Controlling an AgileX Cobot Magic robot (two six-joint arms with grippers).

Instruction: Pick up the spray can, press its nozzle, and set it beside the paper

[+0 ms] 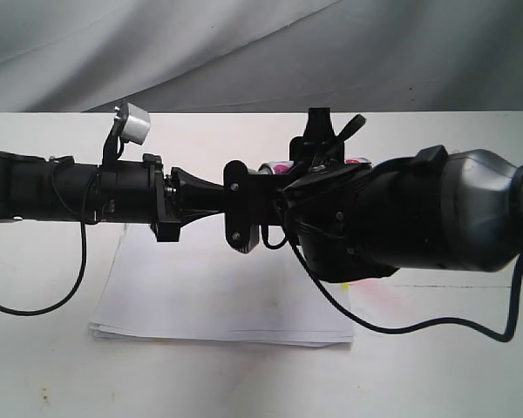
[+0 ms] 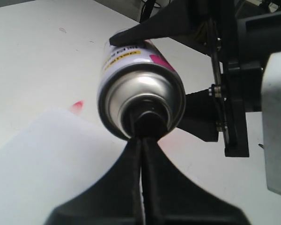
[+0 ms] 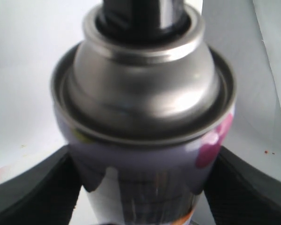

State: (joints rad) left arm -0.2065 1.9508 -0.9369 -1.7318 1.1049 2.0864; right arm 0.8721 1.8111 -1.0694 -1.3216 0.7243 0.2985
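Note:
The silver spray can (image 3: 145, 93), with a purple and white label, is clamped across its body by my right gripper (image 3: 143, 187), one black finger (image 3: 33, 187) on each side. It is held off the table, lying sideways. In the left wrist view the spray can (image 2: 140, 82) points its top at the camera. My left gripper (image 2: 141, 138) is shut, and its joined tips touch the dark nozzle (image 2: 147, 119). From the exterior view only bits of the can (image 1: 279, 165) show behind the right gripper (image 1: 314, 161) and the left gripper (image 1: 225, 197). The white paper (image 1: 218, 296) lies below both arms.
Pink spray stains mark the white table (image 1: 436, 374), one beside the paper's right edge (image 1: 379, 296) and one near the paper's corner (image 2: 77, 106). A grey cloth backdrop (image 1: 244, 52) hangs behind the table. Black cables (image 1: 418, 326) trail from both arms.

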